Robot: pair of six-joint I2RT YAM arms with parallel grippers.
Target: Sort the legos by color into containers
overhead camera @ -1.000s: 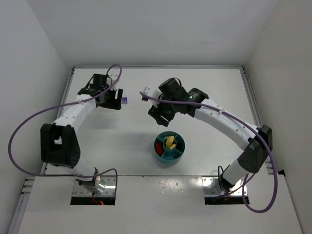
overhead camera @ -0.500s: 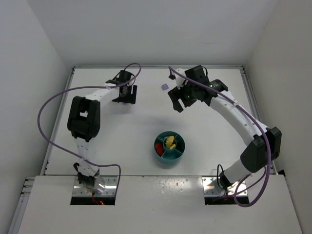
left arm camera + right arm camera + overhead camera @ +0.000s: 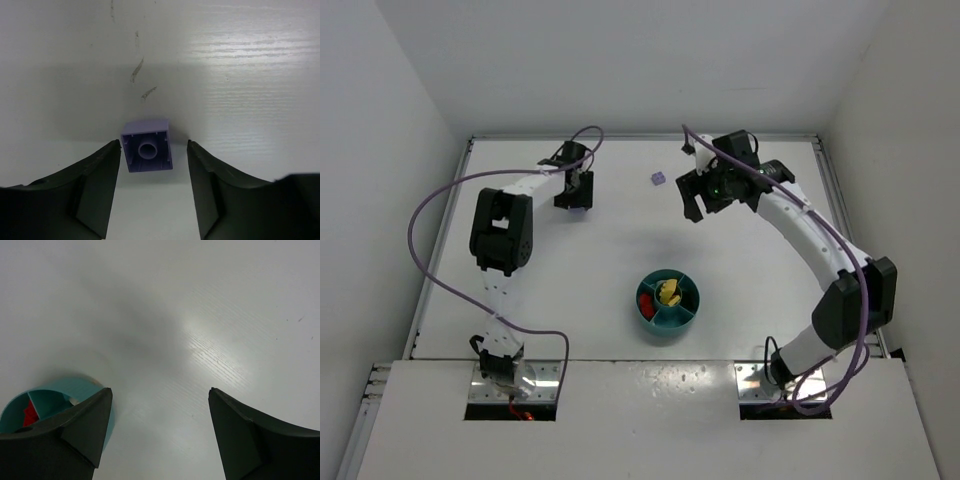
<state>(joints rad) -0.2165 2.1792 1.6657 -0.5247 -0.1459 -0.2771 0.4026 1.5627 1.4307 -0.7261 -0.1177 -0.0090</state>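
A lilac brick (image 3: 147, 151) lies on its side on the white table, hollow underside facing the camera, between the tips of my open left gripper (image 3: 154, 142), touching neither finger. In the top view that gripper (image 3: 575, 192) is at the far left-centre and mostly covers this brick. A second lilac brick (image 3: 657, 179) lies alone farther right. My right gripper (image 3: 698, 200) is open and empty just right of it, above bare table (image 3: 160, 390). The teal dish (image 3: 669, 318) holds red bricks (image 3: 645, 298) and yellow bricks (image 3: 668, 292); its rim (image 3: 75, 387) shows in the right wrist view.
White walls enclose the table on the left, back and right. Purple cables loop off both arms. The table's raised edge (image 3: 470, 140) runs close behind the left gripper. The dish sits mid-table, nearer the arm bases.
My left gripper has swung right and settled over the lilac brick. My right arm has moved away from the dish a little back and to the right, uncovering the second lilac brick.
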